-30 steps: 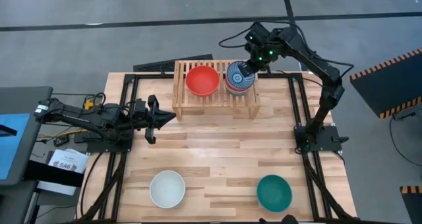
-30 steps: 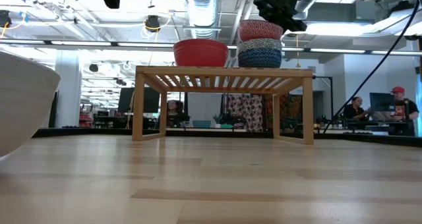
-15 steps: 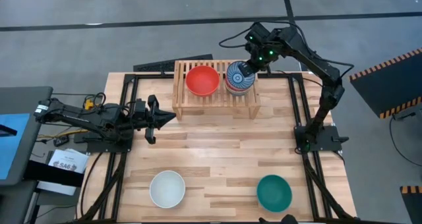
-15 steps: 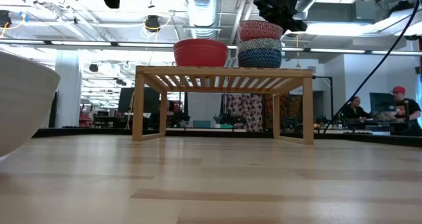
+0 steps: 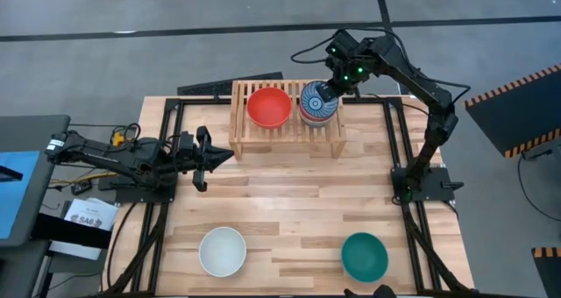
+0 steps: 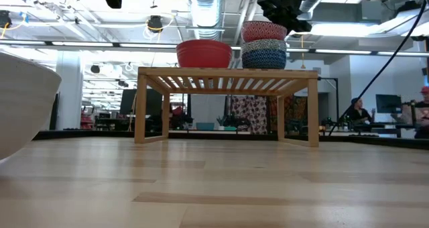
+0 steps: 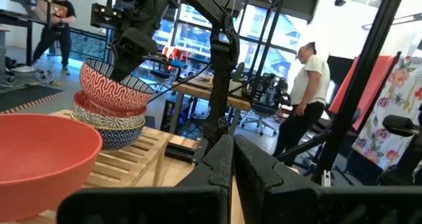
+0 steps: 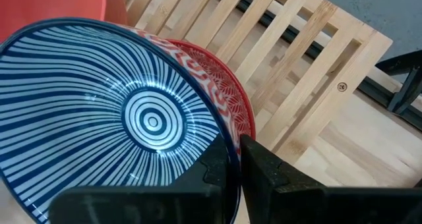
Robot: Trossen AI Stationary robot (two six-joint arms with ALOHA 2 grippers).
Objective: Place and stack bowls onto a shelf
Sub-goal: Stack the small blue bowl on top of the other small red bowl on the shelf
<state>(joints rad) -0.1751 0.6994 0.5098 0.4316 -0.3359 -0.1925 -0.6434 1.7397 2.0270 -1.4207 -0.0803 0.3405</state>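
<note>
The light-wood shelf [image 5: 285,133] stands at the table's far middle. A plain red bowl [image 5: 268,106] sits on its left half. A stack of bowls [image 6: 263,50] sits on its right half. The top bowl [image 5: 317,102] is blue-and-white striped inside and red-patterned outside, and it sits tilted on the pink-red patterned bowl [image 8: 231,95] under it. My right gripper [image 5: 327,92] is shut on this top bowl at its far right side. My left gripper [image 5: 230,155] hovers shut at the table's left, pointing toward the shelf. My right gripper pinches the top bowl's rim [image 8: 223,130] at its far right side, with one finger inside the bowl and one outside. The fingers come slanting down from the far right. The bowl sits tilted, its bottom in the bowl below.
A white bowl [image 5: 222,251] and a teal bowl [image 5: 364,256] sit on the planks near the table's front edge, left and right. Bare wood lies between them and the shelf. People move in the room beyond the table.
</note>
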